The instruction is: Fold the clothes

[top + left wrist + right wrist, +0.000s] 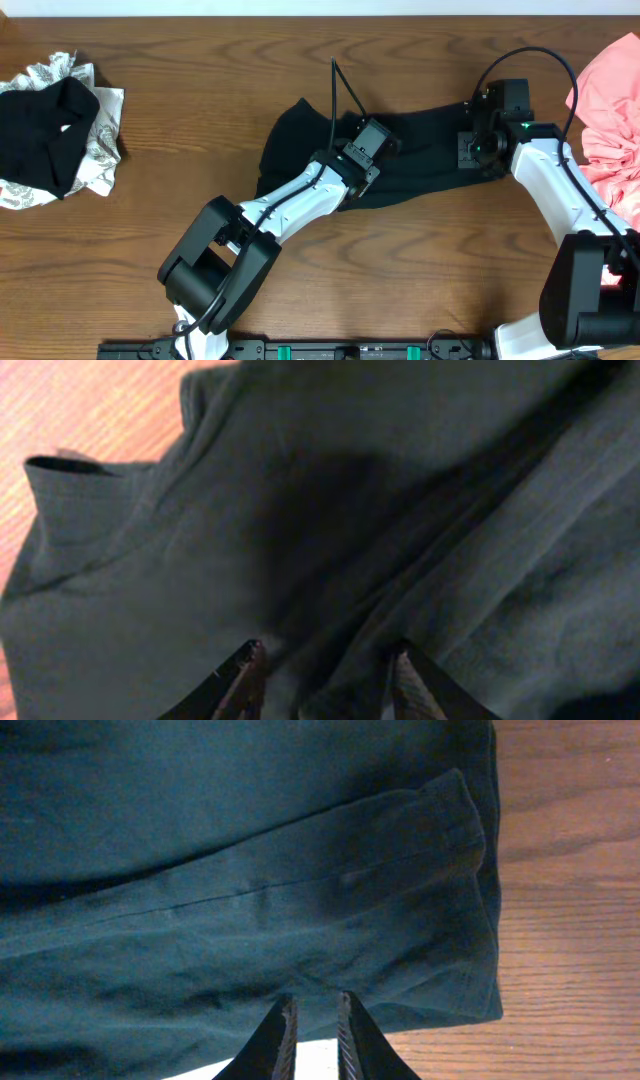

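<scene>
**Two grippers on one black shirt**

One shirt (pixel 425 150) lies mid-table, crumpled, with its long axis running left to right across the wood (pixel 200 120). The other clothes sit well apart from it: a black garment (pixel 45 130) on a patterned piece (pixel 100 150) at the far left, and a pink tee (pixel 610 90) at the right edge.

The left gripper (pixel 330 665) is over the shirt's middle. In its wrist view the cloth spreads away ahead and to both sides, and the fingers (pixel 245 670) stand partly apart, straddling a raised ridge of fabric. I cannot tell whether they have it clamped or only bracket it.

The right gripper (pixel 315 1020) is at the shirt's right end, nearer that edge than the left arm is. The shirt lies ahead of its tips, with bare wood just to the side. Its fingers are drawn nearly together with only a slit between them, tips at the cloth's near edge. Whether fabric is caught in the slit does not show.

Any spreading or folding probably depends on that left-right axis, with the right arm anchoring the end and the left lifting the middle.
</scene>
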`<state>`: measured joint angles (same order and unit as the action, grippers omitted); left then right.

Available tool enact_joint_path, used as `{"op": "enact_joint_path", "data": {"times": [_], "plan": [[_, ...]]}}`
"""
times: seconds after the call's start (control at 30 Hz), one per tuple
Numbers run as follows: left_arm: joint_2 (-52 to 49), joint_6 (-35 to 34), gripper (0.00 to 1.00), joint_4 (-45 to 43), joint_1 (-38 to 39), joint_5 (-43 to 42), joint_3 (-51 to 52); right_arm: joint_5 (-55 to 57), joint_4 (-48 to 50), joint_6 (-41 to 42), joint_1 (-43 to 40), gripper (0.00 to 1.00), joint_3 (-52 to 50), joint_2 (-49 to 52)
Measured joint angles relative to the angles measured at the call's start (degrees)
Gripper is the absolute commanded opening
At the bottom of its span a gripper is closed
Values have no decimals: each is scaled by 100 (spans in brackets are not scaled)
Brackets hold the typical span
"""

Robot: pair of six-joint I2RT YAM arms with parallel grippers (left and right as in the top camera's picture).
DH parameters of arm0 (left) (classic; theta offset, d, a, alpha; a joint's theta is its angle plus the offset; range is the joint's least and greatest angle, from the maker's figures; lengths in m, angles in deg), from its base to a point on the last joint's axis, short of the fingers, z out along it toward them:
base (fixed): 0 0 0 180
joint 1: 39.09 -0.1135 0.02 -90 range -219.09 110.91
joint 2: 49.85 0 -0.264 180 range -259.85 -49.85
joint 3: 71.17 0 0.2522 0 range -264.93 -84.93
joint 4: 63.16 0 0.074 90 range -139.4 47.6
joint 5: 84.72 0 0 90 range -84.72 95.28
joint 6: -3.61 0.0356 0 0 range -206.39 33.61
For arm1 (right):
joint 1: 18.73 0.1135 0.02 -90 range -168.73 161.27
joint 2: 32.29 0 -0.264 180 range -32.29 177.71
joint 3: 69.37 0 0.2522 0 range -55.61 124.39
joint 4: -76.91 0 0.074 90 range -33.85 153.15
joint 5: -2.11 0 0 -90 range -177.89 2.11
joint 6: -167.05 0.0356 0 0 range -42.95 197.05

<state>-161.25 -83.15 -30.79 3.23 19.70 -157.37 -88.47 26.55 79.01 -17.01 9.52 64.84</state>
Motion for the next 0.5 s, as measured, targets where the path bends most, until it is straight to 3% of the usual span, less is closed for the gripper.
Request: {"op": "enact_joint_path", "data": {"times": [0.5], "plan": [[-299,345,42,-396,-297,24,0,0,-2,0,0,14,-4,0]]}}
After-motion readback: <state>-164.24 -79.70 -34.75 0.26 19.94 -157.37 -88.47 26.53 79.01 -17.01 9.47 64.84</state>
